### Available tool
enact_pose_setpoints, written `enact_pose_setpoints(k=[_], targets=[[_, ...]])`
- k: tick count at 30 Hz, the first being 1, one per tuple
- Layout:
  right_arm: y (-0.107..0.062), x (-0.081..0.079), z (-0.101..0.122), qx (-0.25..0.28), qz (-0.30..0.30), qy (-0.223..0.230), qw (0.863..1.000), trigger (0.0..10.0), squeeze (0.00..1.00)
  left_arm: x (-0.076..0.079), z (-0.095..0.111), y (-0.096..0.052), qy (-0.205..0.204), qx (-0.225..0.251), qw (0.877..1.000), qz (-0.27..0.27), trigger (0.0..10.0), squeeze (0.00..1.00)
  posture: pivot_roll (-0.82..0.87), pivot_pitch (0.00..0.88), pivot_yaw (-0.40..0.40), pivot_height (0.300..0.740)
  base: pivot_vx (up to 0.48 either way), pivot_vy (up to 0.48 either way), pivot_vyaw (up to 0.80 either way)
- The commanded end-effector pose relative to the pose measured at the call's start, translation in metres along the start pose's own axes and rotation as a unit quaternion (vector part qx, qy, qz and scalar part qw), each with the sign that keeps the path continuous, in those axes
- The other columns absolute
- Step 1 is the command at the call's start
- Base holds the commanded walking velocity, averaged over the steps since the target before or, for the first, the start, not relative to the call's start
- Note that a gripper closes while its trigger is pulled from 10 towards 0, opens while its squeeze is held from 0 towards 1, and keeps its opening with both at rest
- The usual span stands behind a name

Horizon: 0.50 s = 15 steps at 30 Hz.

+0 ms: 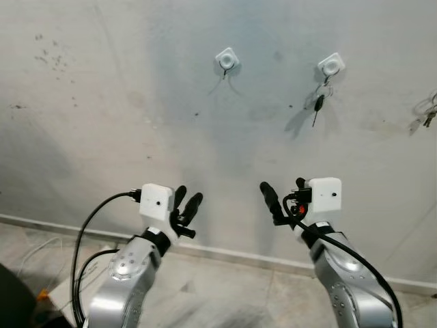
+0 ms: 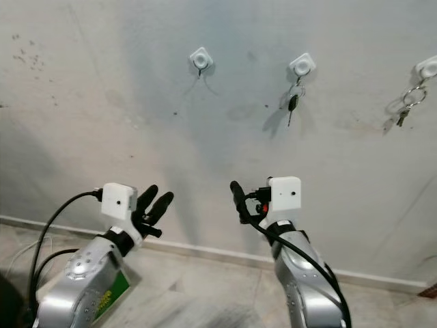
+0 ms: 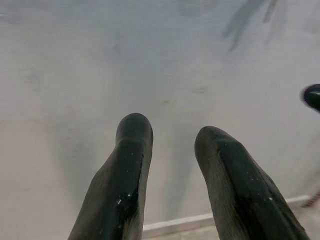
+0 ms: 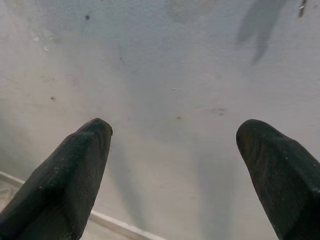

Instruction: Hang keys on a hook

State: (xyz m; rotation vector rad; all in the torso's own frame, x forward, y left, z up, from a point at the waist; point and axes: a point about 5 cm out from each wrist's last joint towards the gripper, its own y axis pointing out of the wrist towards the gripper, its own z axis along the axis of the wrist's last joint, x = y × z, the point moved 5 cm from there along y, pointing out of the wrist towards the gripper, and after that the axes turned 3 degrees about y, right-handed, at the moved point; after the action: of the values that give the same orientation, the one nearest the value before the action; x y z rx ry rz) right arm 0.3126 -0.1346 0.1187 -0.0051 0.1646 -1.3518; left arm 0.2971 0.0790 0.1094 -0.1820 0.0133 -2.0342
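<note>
While both arms were raised toward a pale, stained wall, the left eye view showed a white hook at upper centre with nothing on it, and a second hook to its right carrying a dark-headed key on a ring. More keys hung at the right edge of the frame. Low in the frame, the left gripper stood slightly parted and held nothing; the right gripper was spread wide, also holding nothing. A white skirting strip ran along the foot of the wall above the tiled floor.

In the right eye view, the same scene sat shifted left, and a third hook appeared at the upper right edge, holding the ring of keys.

From the left wrist view, two black fingers pointed at the bare wall with a narrow gap between them.

From the right wrist view, the fingers sat far apart at the lower corners, facing the wall.
</note>
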Motion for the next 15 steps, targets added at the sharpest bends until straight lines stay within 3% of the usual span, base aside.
enact_pose_setpoints(k=[1, 15], targets=[[0.0015, -0.0037, 0.0039, 0.007, 0.006, -0.001, 1.0, 10.0, 0.0, -0.0026, 0.0025, 0.0011, 0.008, 0.0, 1.0, -0.002, 10.0, 0.0, -0.07, 0.0, 0.078, 0.74, 0.0, 0.0, 0.0], [0.0033, -0.002, 0.0055, 0.008, 0.004, -0.005, 1.0, 10.0, 0.0, 0.0023, 0.0051, 0.0043, 0.011, 0.006, 1.0, -0.012, 10.0, 0.0, -0.07, 0.0, 0.077, 0.74, 0.0, 0.0, 0.0]])
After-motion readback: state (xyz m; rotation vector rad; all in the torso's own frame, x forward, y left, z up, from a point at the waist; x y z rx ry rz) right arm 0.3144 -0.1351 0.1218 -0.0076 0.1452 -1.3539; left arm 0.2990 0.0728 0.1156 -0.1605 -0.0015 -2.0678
